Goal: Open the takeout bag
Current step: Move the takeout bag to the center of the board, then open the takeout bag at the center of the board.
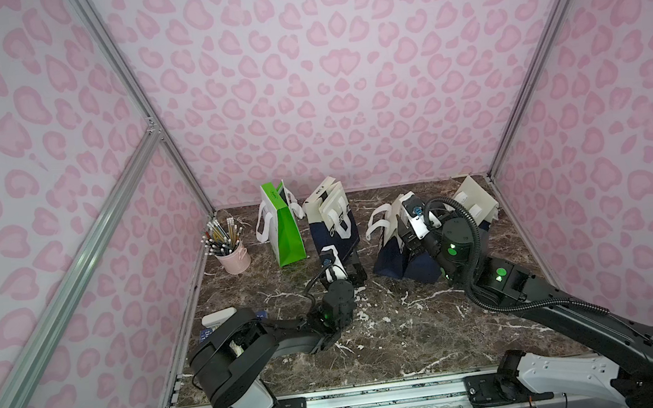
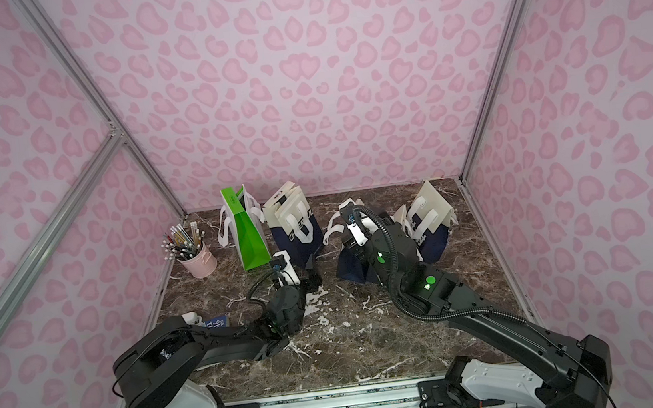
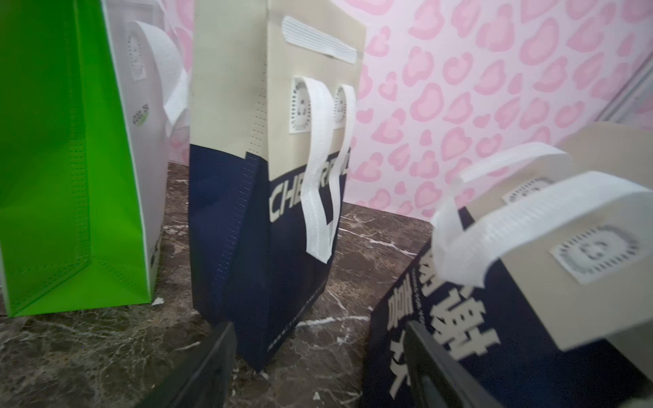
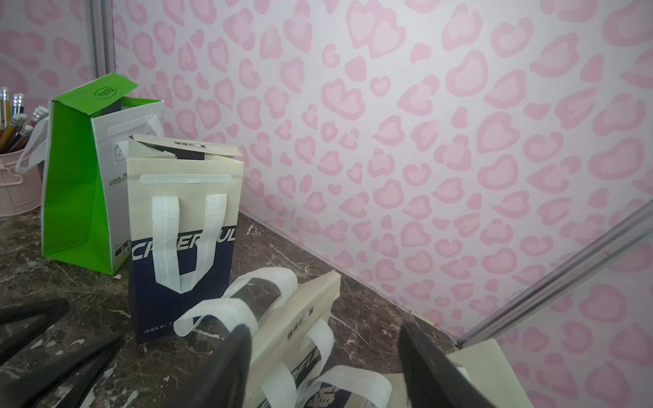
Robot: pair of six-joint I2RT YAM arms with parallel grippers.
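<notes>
The takeout bag (image 1: 390, 257), navy below and beige above with white handles, leans over at mid-table in both top views. My right gripper (image 1: 414, 250) hangs over its top. In the right wrist view the right gripper (image 4: 325, 335) stands open, its black fingers (image 4: 237, 348) on either side of the bag's beige top flap (image 4: 300, 318) and the handles. My left gripper (image 1: 356, 269) hangs above the table between this bag and a standing bag. In the left wrist view the left gripper (image 3: 319, 330) is open over bare marble, holding nothing, with the takeout bag (image 3: 530, 289) beside it.
A standing navy-and-beige bag (image 1: 336, 229) and a green-and-white bag (image 1: 288, 234) are at the back left, both open at the top. Another beige-and-navy bag (image 1: 476, 196) leans at the back right. A pink cup of pencils (image 1: 234, 257) stands by the left wall. Small items (image 1: 218, 318) lie under the left arm.
</notes>
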